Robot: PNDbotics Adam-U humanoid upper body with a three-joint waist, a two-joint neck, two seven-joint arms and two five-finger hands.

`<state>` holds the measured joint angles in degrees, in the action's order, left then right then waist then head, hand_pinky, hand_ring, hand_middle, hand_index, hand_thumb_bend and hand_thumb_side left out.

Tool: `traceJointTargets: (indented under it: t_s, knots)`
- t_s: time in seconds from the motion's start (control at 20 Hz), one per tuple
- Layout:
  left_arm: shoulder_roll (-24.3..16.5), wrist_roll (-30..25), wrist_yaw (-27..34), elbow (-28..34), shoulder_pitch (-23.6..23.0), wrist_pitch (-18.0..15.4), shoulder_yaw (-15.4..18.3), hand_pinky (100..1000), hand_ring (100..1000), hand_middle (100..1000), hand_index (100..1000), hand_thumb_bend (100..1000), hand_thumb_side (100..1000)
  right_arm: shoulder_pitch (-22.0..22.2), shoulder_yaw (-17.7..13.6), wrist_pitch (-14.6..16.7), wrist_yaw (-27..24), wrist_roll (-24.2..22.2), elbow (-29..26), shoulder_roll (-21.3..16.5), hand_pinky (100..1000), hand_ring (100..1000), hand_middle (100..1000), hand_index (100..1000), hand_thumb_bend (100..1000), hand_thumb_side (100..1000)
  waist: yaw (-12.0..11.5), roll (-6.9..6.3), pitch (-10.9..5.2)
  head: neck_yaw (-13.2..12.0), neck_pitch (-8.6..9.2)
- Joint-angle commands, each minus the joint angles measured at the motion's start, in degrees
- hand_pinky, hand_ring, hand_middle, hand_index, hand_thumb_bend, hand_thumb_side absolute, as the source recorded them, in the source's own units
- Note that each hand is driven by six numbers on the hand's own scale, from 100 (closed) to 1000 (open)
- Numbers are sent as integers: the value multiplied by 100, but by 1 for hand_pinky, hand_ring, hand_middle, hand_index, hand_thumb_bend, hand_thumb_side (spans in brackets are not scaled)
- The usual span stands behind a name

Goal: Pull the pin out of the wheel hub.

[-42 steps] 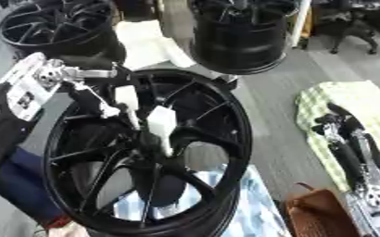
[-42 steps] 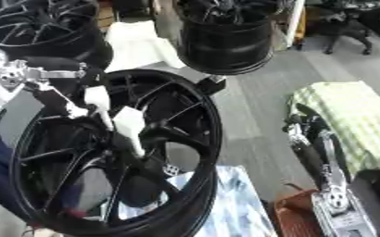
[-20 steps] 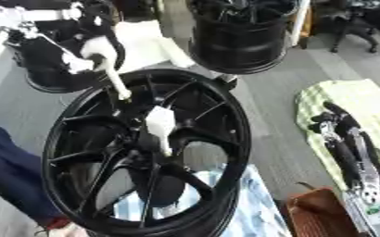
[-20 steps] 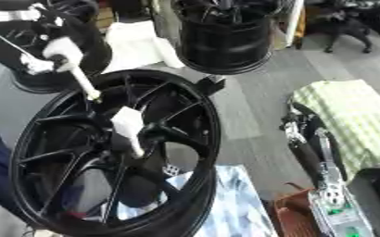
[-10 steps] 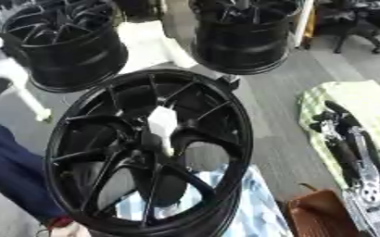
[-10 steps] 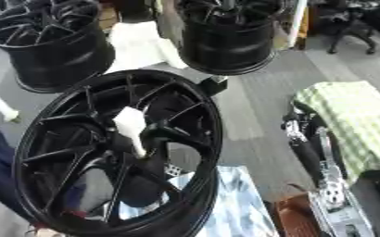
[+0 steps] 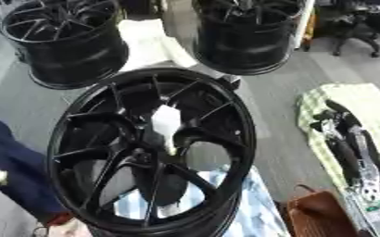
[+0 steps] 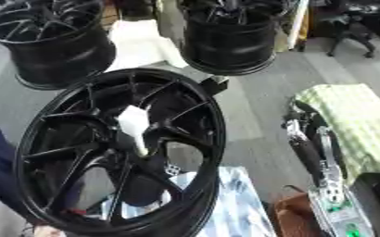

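Left eye view: the large black spoked wheel hub (image 7: 148,152) is seen standing tilted in the middle of the grey floor (image 7: 278,102), and a white block-like piece (image 7: 164,121) is seated at its centre. Whether that piece is the pin cannot be told. The right robot hand is shown at the lower right. A brown woven basket (image 7: 319,217) is seen near the lower right corner; its contents cannot be made out. Two more black wheel rims (image 7: 63,39) are stood at the far edge.
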<state>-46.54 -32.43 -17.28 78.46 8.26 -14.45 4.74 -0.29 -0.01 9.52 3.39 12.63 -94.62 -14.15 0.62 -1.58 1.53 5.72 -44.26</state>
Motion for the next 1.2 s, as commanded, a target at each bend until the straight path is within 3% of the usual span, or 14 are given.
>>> traceJointTargets:
  t_s: [0.05, 0.2, 0.35, 0.6, 0.75, 1.2]
  knots:
    - [638, 408, -61, 141, -226, 343, 748, 625, 1000, 708, 895, 100, 720, -66, -41, 0, 19, 15, -91, -2, 733, 641, 625, 883, 100, 672, -23, 25, -14, 4, 15]
    - [1501, 687, 211, 446, -506, 822, 1293, 603, 1000, 662, 873, 100, 796, -62, -56, -2, 11, 24, -96, 35, 733, 641, 625, 883, 100, 672, -43, 77, 4, 0, 15]
    - [2307, 985, 536, 873, -652, 1293, 1723, 575, 1000, 622, 852, 100, 813, -59, -69, -4, 7, 38, -91, 68, 733, 641, 625, 883, 100, 673, -73, 107, 19, -17, 15]
    - [3285, 1290, 1157, 1481, -556, 1923, 1910, 560, 1000, 587, 830, 100, 861, -36, -67, -4, 1, 35, -93, 93, 733, 641, 625, 883, 100, 673, -110, 151, 12, -9, 15]
    - [3499, 1390, 1421, 1712, -515, 2055, 1821, 563, 1000, 586, 829, 100, 864, -48, -51, -5, -3, 19, -93, 107, 733, 641, 625, 883, 100, 675, -89, 164, 10, -42, 15]
    - [3575, 1837, 2048, 1967, -486, 2026, 1628, 561, 1000, 576, 821, 100, 842, -63, -34, -2, -8, -1, -88, 121, 733, 641, 625, 883, 100, 676, -48, 171, 4, -58, 15]
